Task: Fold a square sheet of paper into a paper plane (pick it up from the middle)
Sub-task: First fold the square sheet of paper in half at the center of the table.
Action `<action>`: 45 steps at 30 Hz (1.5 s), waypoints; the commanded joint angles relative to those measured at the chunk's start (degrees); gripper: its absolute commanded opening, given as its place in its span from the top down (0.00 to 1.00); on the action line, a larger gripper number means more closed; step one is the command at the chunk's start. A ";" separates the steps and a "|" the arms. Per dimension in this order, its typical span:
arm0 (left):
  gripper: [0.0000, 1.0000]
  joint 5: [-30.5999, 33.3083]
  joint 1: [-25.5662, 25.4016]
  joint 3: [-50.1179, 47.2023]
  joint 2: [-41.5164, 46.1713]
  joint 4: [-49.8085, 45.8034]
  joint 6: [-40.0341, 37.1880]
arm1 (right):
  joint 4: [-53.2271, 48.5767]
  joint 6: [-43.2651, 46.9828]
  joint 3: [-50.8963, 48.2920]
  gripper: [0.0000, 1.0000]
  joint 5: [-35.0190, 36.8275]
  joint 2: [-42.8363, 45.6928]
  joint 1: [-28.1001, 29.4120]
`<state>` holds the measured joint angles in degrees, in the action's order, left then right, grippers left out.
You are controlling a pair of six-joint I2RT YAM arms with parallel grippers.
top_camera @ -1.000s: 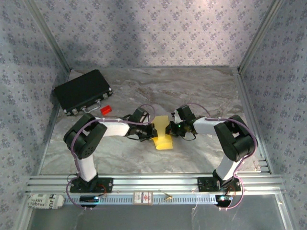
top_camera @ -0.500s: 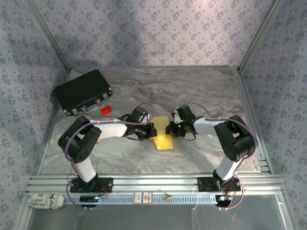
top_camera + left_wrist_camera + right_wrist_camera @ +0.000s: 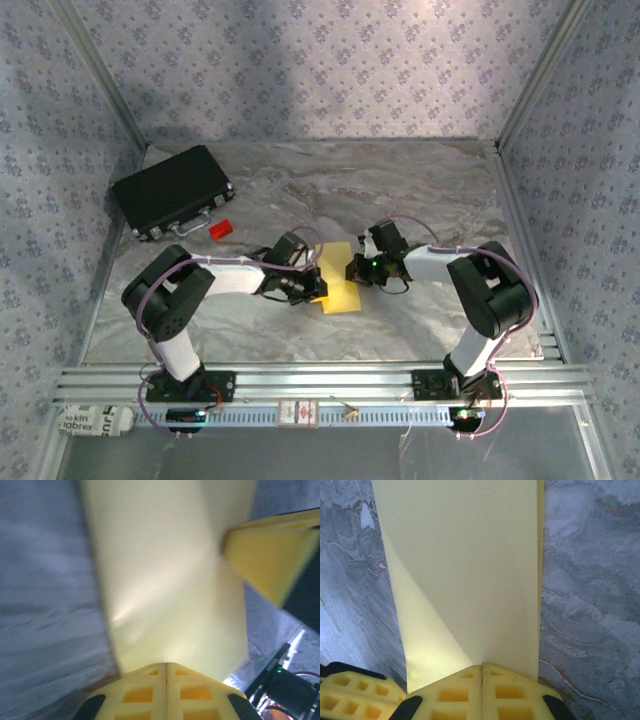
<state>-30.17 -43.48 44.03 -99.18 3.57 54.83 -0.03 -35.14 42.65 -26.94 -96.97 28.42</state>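
The square sheet of paper [image 3: 341, 288] is yellow and folded into a long narrow strip, not a pointed paper plane; it lies low over the marble table between my two grippers. My left gripper [image 3: 320, 287] is shut on its left edge. In the left wrist view the sheet [image 3: 170, 570] spreads out from my closed left gripper [image 3: 166, 664]. My right gripper [image 3: 353, 268] is shut on the opposite edge. The right wrist view shows the sheet [image 3: 470, 565], two layers with a diagonal fold line, running away from my right gripper [image 3: 481, 666].
A black case [image 3: 172, 190] sits at the back left of the table, with a small red block [image 3: 220, 229] just in front of it. Patterned walls and metal rails [image 3: 520, 210] enclose the table. Open marble [image 3: 400, 180] lies behind the grippers.
My left gripper has shifted slightly nearer, still on the sheet. The sheet, earlier raised and bowed between the grippers, now looks flatter and lower. The right arm has barely moved.
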 commanded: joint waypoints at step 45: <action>0.96 0.48 -3.43 -1.17 7.37 -0.78 0.45 | -10.00 -2.22 -4.51 1.00 8.04 -1.30 -0.15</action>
<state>-29.26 -46.52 40.69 -93.82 2.52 54.76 0.71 -36.64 41.50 -26.35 -96.03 28.45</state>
